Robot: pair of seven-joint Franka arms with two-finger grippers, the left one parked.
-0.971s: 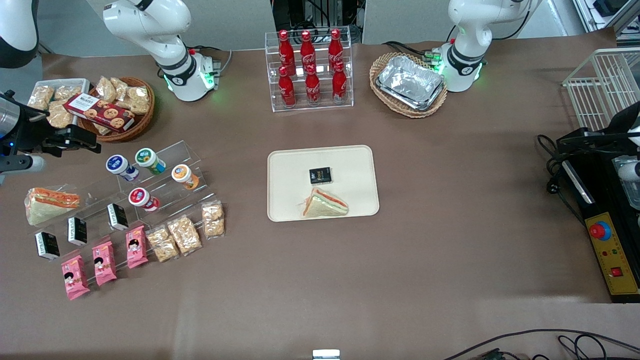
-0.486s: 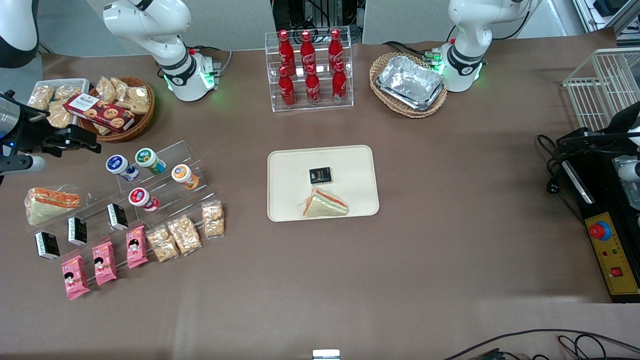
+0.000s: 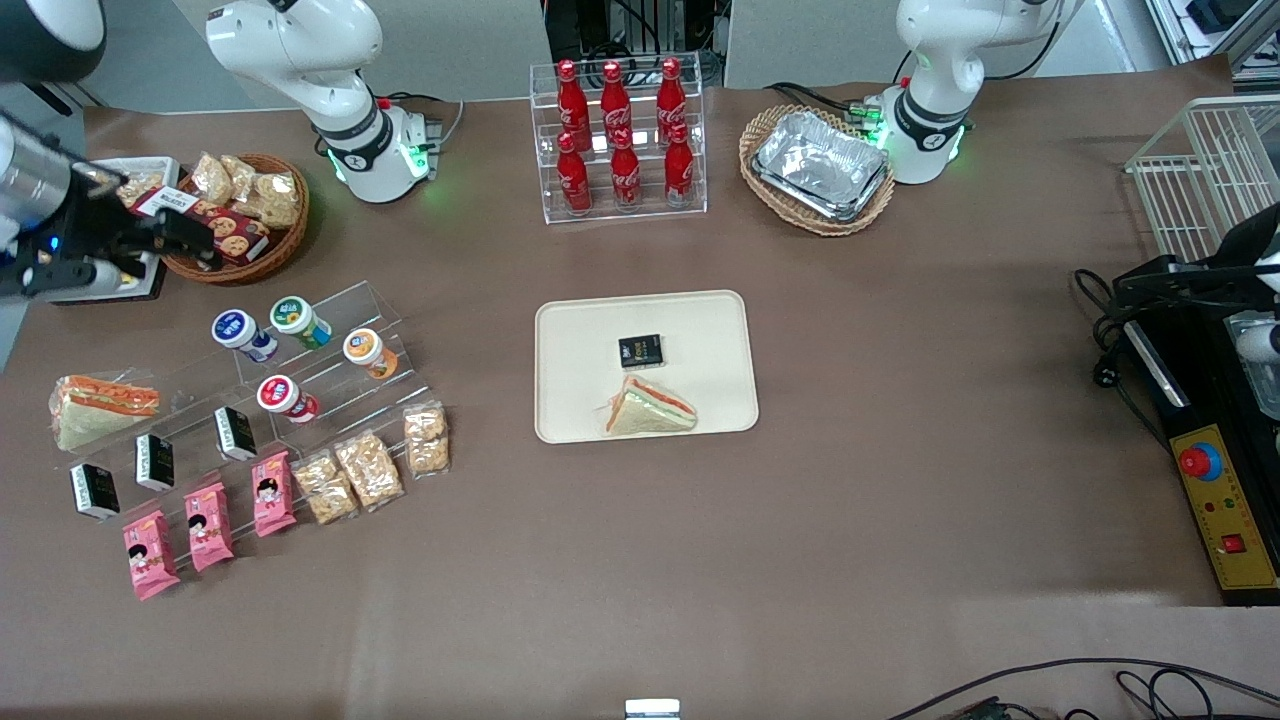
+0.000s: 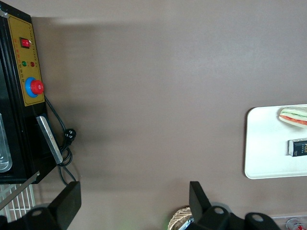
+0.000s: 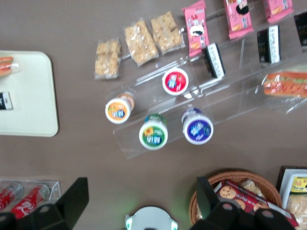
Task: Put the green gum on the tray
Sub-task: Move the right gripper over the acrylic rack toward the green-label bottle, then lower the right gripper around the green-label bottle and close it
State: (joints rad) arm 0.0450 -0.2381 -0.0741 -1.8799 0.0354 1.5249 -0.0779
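The green gum (image 3: 296, 318) lies on a clear acrylic step rack (image 3: 330, 375) toward the working arm's end of the table, between a blue-lidded bottle (image 3: 240, 333) and an orange-lidded bottle (image 3: 366, 351). It also shows in the right wrist view (image 5: 153, 134). The cream tray (image 3: 570, 325) sits mid-table, holding a sandwich (image 3: 650, 408) and a small black box (image 3: 641, 351); its edge shows in the right wrist view (image 5: 33, 100). My gripper (image 3: 150, 250) hangs open and empty above the table, beside the snack basket, farther from the front camera than the gum. In the wrist view the gripper (image 5: 139, 201) has wide-spread fingers.
A red-lidded bottle (image 3: 284, 397), black boxes, pink packets, snack bags and a wrapped sandwich (image 3: 100, 405) fill the rack. A wicker snack basket (image 3: 245, 215) stands by the gripper. A cola rack (image 3: 620, 140) and a foil tray in a basket (image 3: 820, 165) stand farther away.
My gripper has moved away from the front camera, from beside the rack to over the edge of the snack basket. Nothing on the table has moved.
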